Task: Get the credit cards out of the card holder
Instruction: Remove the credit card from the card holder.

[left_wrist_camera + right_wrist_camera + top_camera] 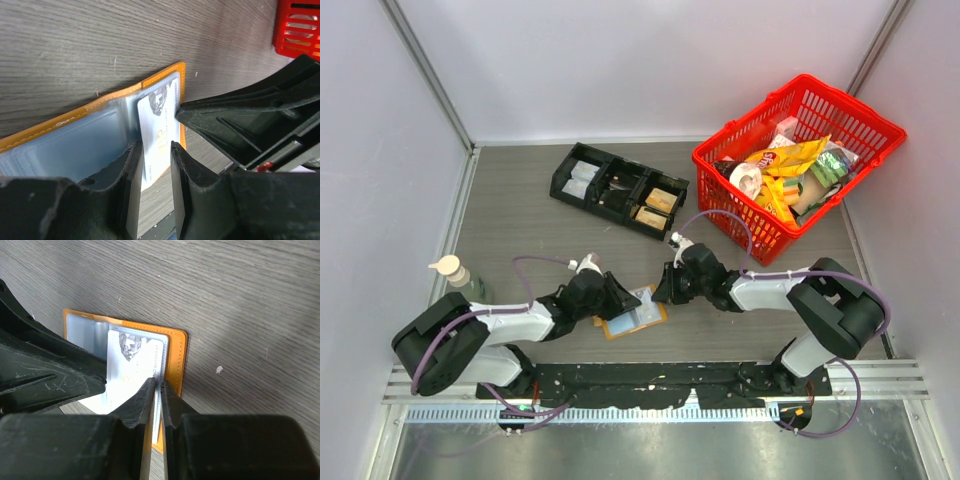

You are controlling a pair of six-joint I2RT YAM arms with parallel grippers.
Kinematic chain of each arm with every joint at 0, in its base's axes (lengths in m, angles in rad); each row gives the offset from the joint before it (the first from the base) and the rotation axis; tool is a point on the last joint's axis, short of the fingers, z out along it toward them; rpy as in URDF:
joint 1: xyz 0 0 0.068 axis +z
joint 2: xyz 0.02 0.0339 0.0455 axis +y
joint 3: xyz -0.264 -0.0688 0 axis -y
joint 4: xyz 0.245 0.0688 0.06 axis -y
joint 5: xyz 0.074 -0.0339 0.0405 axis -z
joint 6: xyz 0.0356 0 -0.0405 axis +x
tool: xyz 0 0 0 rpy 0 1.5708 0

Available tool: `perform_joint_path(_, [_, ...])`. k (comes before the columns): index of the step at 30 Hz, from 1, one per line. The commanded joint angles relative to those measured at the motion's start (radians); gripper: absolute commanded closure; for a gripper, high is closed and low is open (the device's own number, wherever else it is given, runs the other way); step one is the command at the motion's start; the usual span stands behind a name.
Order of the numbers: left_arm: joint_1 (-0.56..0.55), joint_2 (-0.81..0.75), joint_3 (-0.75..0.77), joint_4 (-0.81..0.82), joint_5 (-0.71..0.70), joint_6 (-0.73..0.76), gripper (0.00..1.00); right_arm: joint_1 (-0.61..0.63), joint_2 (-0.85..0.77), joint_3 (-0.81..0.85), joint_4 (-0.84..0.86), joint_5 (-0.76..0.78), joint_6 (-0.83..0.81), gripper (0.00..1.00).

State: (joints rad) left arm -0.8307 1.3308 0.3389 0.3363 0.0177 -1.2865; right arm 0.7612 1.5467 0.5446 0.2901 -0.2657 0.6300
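A robotics lab test cell: a grey wood-grain desk point(520, 215) boxed in by plain white panel walls point(640, 60) on metal framing point(428, 75). A cabled left robot arm point(500, 325) and right robot arm point(790, 290) are bolted to a black mounting plate point(650, 385) at the near edge. A red shopping basket point(740, 215) of snack packets point(792, 158) sits as a prop.

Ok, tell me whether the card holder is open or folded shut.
Open: the card holder lies spread flat, pale inner panels facing up, a white card showing.

Card holder point(177, 355): leather-like cover, glossy plastic sleeves; smooth plastic card point(132, 367); matt woodgrain table point(240, 290).
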Motion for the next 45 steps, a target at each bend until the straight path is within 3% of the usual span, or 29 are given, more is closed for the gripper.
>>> perform_joint_path(1, [0.007,-0.076,-0.040,0.170,-0.009,-0.059,0.70,0.003,0.032,-0.014,0.003,-0.018,0.000,0.85])
perform_joint_path(7, [0.007,-0.108,-0.057,0.253,-0.048,-0.063,0.74,0.003,0.039,-0.012,0.011,-0.024,0.007,0.85])
perform_joint_path(19, [0.007,0.042,-0.057,0.374,0.033,-0.120,0.74,0.003,0.050,-0.015,0.015,-0.033,0.007,0.85])
perform_joint_path(23, [0.008,0.016,-0.063,0.316,0.016,-0.117,0.76,0.003,0.056,-0.017,0.012,-0.032,0.007,0.85])
perform_joint_path(32, [0.021,-0.130,-0.100,0.179,-0.044,-0.079,1.00,0.003,0.087,-0.012,0.000,-0.024,0.010,0.85])
perform_joint_path(45, [0.027,-0.211,-0.087,-0.052,-0.068,-0.044,1.00,-0.008,0.026,0.005,-0.046,-0.014,-0.003,0.85])
